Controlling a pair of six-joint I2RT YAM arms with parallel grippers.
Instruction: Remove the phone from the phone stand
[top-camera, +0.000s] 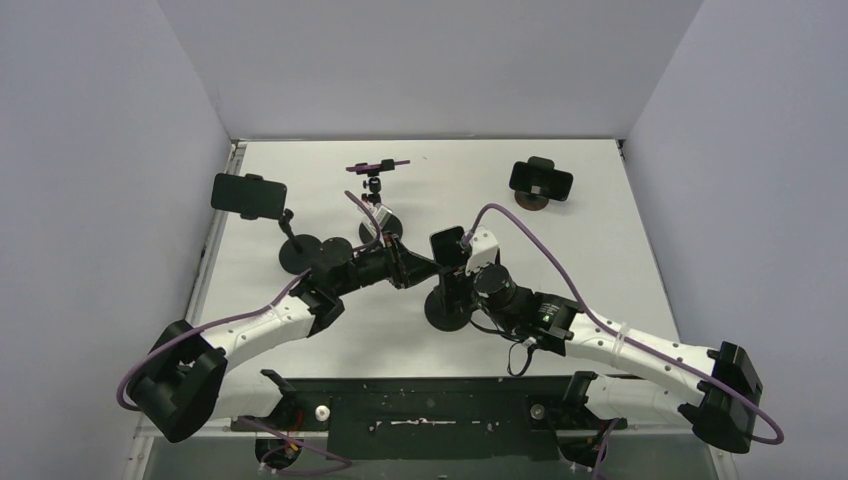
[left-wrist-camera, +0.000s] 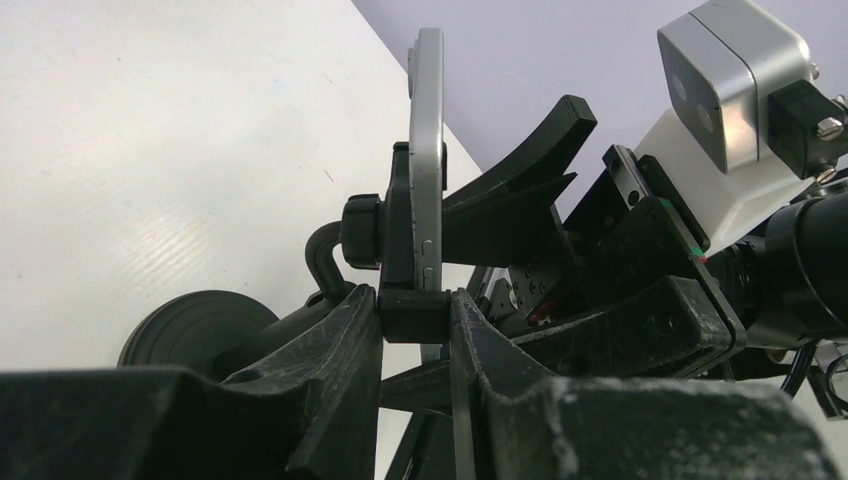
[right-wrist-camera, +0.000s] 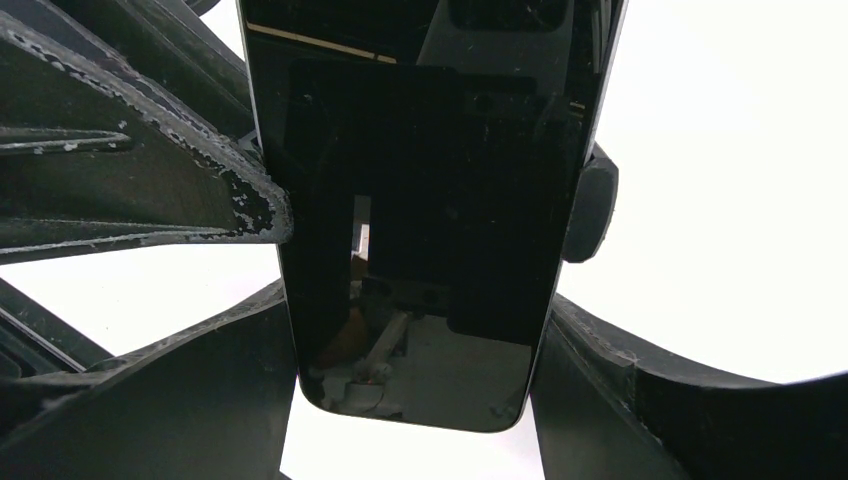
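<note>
While the scuffed left tool (left-wrist-camera: 415, 308) clamps the stand (left-wrist-camera: 362, 232), the right tool (right-wrist-camera: 420, 310) straddles the glossy phone (right-wrist-camera: 420, 150), grip unclear.

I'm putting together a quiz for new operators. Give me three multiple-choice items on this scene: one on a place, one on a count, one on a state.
1. Where on the central stand does the left end effector grip?
A its base; B its clamp; C its neck.
2. How many stands are on the table?
A two; B four; C six.
3. The central phone is:
A flat on the table; B lifted free; C held in its clamp.

Key:
1. B: the fingers pinch the clamp's foot in the left wrist view.
2. B: the top view shows four.
3. C: the clamp hugs the phone's edge.
</note>
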